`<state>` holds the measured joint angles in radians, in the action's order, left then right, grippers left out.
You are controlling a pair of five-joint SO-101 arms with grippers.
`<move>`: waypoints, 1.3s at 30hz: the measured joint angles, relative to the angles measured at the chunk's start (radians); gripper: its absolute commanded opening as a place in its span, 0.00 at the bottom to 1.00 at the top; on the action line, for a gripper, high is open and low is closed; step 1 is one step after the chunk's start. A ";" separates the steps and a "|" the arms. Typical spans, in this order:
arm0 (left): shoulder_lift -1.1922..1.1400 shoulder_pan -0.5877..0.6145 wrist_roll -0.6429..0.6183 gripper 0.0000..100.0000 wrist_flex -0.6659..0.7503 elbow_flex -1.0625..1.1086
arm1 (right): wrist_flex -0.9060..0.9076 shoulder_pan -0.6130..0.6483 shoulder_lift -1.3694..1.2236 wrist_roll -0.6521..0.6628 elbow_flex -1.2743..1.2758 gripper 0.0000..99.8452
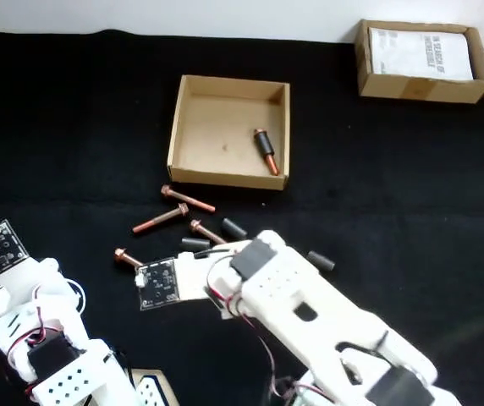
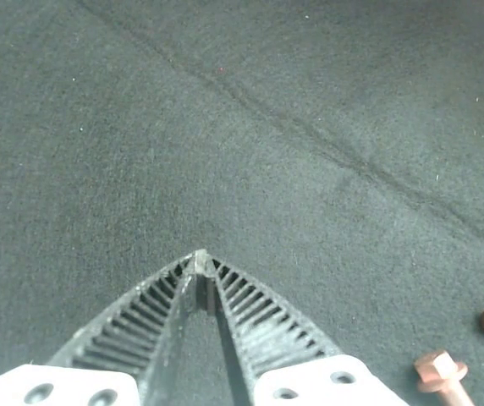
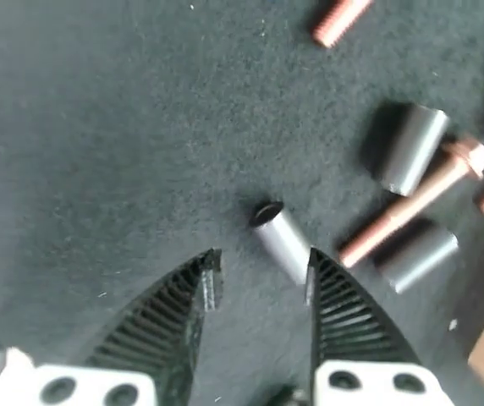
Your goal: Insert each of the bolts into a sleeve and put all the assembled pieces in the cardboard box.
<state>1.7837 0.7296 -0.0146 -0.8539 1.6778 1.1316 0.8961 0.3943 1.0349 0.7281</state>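
My right gripper (image 3: 263,262) is open low over the black cloth, and a grey sleeve (image 3: 280,241) lies between its fingers, close to one fingertip (image 3: 314,266). Beyond it a copper bolt (image 3: 411,199) lies between two more sleeves (image 3: 411,148) (image 3: 415,254). My left gripper (image 2: 200,258) is shut on nothing above bare cloth, with a bolt head (image 2: 439,370) off to one side. In the high view the cardboard box (image 1: 187,127) holds one bolt in a sleeve (image 1: 265,148). Loose bolts (image 1: 187,199) (image 1: 159,220) (image 1: 206,230) (image 1: 128,256) and sleeves (image 1: 233,228) (image 1: 195,244) (image 1: 321,260) lie below it.
The right arm (image 1: 310,313) reaches in from the bottom right over the parts. The left arm (image 1: 39,338) sits at the bottom left corner. A second cardboard box (image 1: 420,85) with a printed sheet stands at the back right. A fold runs across the cloth (image 2: 310,135).
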 measured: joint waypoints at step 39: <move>0.000 0.000 0.000 0.02 0.000 0.000 | -0.106 -0.107 -0.471 0.123 -0.149 0.14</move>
<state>1.7837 0.7296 -0.0146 -0.8539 1.6778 1.0257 0.7887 -0.0767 1.1577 0.5792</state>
